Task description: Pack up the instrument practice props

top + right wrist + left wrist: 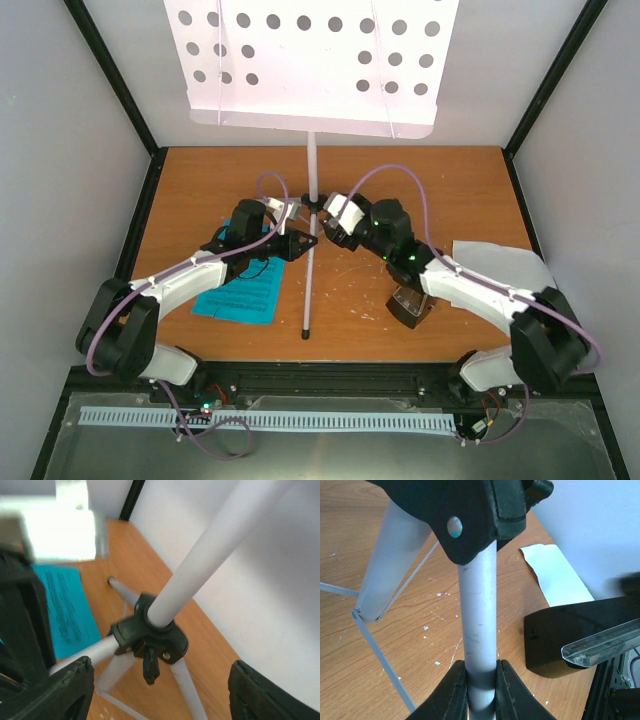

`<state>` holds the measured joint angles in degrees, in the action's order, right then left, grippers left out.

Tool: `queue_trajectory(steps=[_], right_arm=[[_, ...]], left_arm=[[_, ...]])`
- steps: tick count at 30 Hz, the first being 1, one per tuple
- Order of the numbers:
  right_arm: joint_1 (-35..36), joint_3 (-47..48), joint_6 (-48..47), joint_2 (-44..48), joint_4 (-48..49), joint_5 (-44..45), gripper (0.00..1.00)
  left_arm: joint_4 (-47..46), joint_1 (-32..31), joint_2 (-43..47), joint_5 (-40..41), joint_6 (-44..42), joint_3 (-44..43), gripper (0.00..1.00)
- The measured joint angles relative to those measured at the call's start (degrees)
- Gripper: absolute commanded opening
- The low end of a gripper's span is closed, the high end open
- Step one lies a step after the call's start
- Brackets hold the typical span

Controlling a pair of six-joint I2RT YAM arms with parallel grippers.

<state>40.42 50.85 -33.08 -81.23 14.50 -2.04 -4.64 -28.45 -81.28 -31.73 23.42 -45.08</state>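
Left of the stand's [311, 170] hub [315, 205] and nearer the arms, the blue sheet [240, 297] lay flat on the surface [200, 180], its far corner under the left arm. Bare wood ran from the sheet to the left edge, and more lay open toward the far edge on that side of the hub.

The left hand [303, 243] sat just left of the hub and a little nearer, clamped tight on a silver tube [479, 630] of the stand just below the hub. Its fingers [451, 692] pressed the tube from both sides. From the hub a leg [307, 290] reached toward the near edge and ended close to it. The tray [300, 60] stood high above the hub; in the top view it hung just beyond the far edge.

The right hand [160, 680] was just right of the hub, its jaws spread wide to either side of it. They touched nothing and held nothing.

Right of the hub and nearer, the metronome [410, 305] stood partly under the right arm, with bare wood between it and the leg. Farthest right of the hub, the white sheet [500, 262] lay against the right edge.
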Motion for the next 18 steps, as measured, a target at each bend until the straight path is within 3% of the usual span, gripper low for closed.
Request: queue_trajectory(steps=[4, 8, 18], right_arm=[[0.1, -1.3, 12.1, 6.3, 0.6, -1.8, 0.84], [-1.3, -1.9, 27.2, 10.0, -0.1, -2.5, 0.99], [-9.1, -5.1, 67.6, 11.3, 0.2, -11.0, 0.98]], left_arm=[[0.1, 0.0, 0.0, 0.0, -0.1, -0.1, 0.0], [0.6, 0.0, 0.0, 0.2, -0.2, -0.3, 0.0], [1.8, -0.2, 0.0, 0.5, -0.4, -0.9, 0.0]])
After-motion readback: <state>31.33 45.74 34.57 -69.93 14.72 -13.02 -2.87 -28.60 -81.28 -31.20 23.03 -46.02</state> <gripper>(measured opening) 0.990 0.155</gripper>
